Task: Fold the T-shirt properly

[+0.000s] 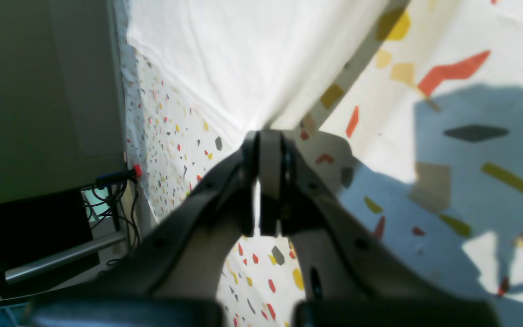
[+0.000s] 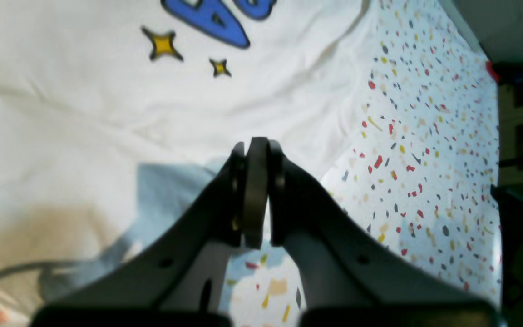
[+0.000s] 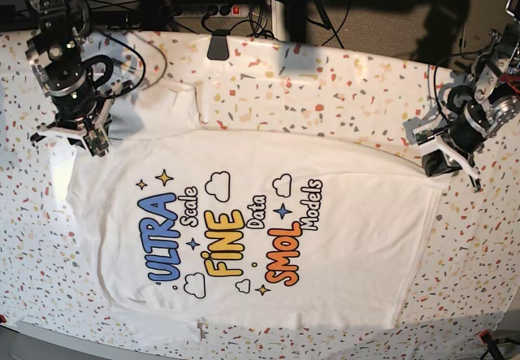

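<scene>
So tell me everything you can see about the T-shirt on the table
The T-shirt is white, cotton-looking and short-sleeved, spread print-up and lightly wrinkled on the speckled table cover. Its print reads ULTRA Scale FINE Data SMOL Models, with stars and clouds. The shut left gripper pinches one corner; the shut right gripper moves in the air above the shirt.

Surface: a white table cover with coloured speckles (image 3: 341, 100) is being lit brightly | Rear: a black power strip with a red switch (image 3: 213, 8) and dark cables are being shadowed against a grey floor (image 3: 382, 19).
</scene>
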You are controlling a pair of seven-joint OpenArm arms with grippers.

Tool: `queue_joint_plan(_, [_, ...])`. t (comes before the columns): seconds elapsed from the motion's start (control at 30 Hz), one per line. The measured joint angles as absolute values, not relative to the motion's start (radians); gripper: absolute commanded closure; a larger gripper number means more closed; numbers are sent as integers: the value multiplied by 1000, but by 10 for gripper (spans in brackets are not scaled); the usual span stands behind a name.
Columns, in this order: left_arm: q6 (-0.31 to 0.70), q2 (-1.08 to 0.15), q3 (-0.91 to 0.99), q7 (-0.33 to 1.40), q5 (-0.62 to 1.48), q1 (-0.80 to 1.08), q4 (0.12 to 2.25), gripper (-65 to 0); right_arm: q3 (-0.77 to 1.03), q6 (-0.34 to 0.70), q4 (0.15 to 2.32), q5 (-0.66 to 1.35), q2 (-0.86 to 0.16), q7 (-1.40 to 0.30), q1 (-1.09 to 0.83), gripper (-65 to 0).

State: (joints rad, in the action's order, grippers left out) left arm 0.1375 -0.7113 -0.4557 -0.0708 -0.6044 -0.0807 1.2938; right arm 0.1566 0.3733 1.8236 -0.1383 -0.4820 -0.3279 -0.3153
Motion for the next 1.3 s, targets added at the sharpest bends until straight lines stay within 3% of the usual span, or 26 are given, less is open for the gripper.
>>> queue_joint_plan(0.4, [137, -695, -456, -74, -604, -81, 1294, 0, 157, 378, 1825, -95, -482, -376, -237, 0])
queue_joint_plan(0.43, [139, -688, -456, -74, -596, -81, 1294, 0, 157, 413, 1827, -94, -483, -391, -235, 0])
queue_joint_plan(0.57, [138, -678, -456, -67, -582, -81, 1294, 0, 154, 717, 1826, -97, -487, -461, -253, 0])
queue_joint_plan(0.63, [138, -679, -456, -67, -582, -81, 1294, 0, 150, 709, 1826, -100, -522, -419, -270, -14])
queue_joint_plan(0.7, [139, -679, -455, -67, -582, -81, 1294, 0, 148, 704, 1828, -106, -578, -406, -280, -138])
queue_joint_plan(0.77, [138, -681, -455, -67, -582, -81, 1294, 0, 139, 700, 1829, -102, -628, -408, -302, -216])
queue_joint_plan(1.0, [137, -681, -456, -68, -581, -81, 1294, 0, -35, 703, 1833, -191, -730, -401, -427, -225])
queue_joint_plan(1.1, [138, -681, -456, -67, -582, -81, 1294, 0, -124, 707, 1833, -337, -737, -400, -435, -225])
queue_joint_plan(1.3, [138, -681, -455, -67, -582, -81, 1294, 0, -206, 693, 1837, -369, -736, -391, -424, -225])
